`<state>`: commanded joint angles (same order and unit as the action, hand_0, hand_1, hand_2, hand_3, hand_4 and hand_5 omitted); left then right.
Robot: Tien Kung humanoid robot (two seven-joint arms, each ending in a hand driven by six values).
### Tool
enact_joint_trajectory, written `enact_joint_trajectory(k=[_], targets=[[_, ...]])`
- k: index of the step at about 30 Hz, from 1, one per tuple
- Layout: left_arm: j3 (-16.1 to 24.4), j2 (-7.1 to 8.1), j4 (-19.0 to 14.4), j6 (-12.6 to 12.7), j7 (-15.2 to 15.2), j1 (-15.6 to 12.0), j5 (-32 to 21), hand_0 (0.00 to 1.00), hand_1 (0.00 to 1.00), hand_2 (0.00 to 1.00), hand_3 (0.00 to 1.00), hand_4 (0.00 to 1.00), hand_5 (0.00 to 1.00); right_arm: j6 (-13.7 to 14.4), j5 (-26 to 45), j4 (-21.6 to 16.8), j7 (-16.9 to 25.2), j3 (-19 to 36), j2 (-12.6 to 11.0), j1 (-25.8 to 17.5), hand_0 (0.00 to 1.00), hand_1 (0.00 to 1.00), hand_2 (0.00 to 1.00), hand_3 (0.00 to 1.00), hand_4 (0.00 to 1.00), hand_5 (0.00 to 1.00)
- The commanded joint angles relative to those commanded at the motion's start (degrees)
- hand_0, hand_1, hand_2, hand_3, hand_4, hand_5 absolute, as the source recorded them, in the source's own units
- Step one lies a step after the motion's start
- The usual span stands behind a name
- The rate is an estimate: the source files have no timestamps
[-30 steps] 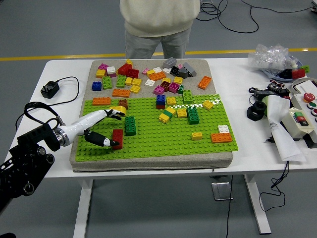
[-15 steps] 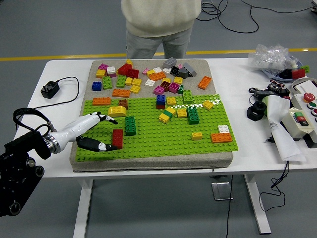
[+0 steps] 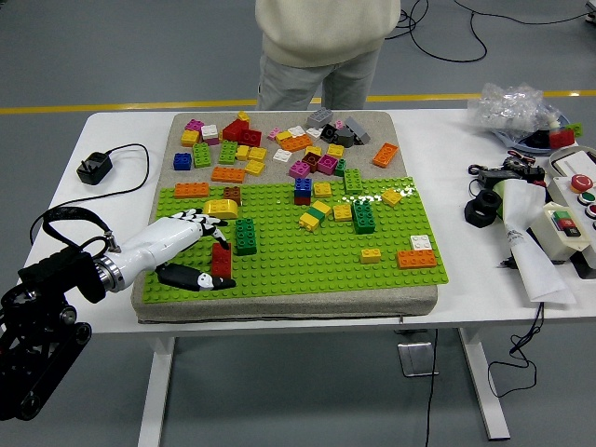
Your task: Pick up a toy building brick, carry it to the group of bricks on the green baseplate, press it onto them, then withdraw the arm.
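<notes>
White table (image 3: 447, 279) — grey mat (image 3: 279, 305), charger (image 3: 93, 168), controller (image 3: 568, 219) on it.

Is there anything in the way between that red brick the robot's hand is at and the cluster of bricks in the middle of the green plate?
Yes: the dark green brick stands just right of the red brick at the left hand, on the line toward the brick group.

The near-left part of the green baseplate (image 3: 279, 270) is crowded: the left hand (image 3: 191, 251) is hemmed by a red brick (image 3: 222, 261), a dark green brick (image 3: 245, 235) just beside it and a yellow brick (image 3: 221, 209) behind. Bare studs are left open along the near edge and in the middle, up to the orange brick (image 3: 415, 258). The far mat is blocked by loose bricks (image 3: 279, 144).
</notes>
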<state>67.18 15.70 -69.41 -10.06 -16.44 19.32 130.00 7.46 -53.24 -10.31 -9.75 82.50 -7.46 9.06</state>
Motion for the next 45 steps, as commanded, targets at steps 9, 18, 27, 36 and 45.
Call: enact_joint_trajectory(k=[9,18,27,36,45], targets=[[-1.8,-0.99,3.7,2.5,0.2,1.8,0.0,0.998,0.971,0.962,0.671,0.998,0.816,-0.2,0.1,0.0,0.0,0.1,0.0,0.1,0.796,0.722,0.756,0.715,0.906,0.551],[-2.1,-1.02,6.3,3.6,-0.2,2.4,0.0,0.998,0.966,0.962,0.665,0.998,0.818,-0.2,0.2,0.0,-0.1,0.1,0.0,0.1,0.796,0.717,0.756,0.716,0.907,0.551],[-1.9,-0.83,7.5,3.8,-0.4,2.2,0.0,0.998,0.96,0.955,0.66,0.998,0.822,-0.2,0.2,0.0,-0.3,0.1,-0.1,0.2,0.796,0.716,0.756,0.716,0.907,0.552],[-1.9,-1.18,8.6,3.9,-0.4,2.1,0.0,0.998,0.957,0.954,0.657,0.998,0.819,-0.3,0.3,0.0,-0.4,0.2,0.0,0.2,0.795,0.715,0.756,0.716,0.907,0.552],[-1.8,-1.6,10.1,4.6,-0.6,2.0,0.0,0.998,0.952,0.947,0.65,0.998,0.814,-0.3,0.4,0.0,-0.4,0.2,0.0,0.2,0.794,0.711,0.755,0.716,0.907,0.552]])
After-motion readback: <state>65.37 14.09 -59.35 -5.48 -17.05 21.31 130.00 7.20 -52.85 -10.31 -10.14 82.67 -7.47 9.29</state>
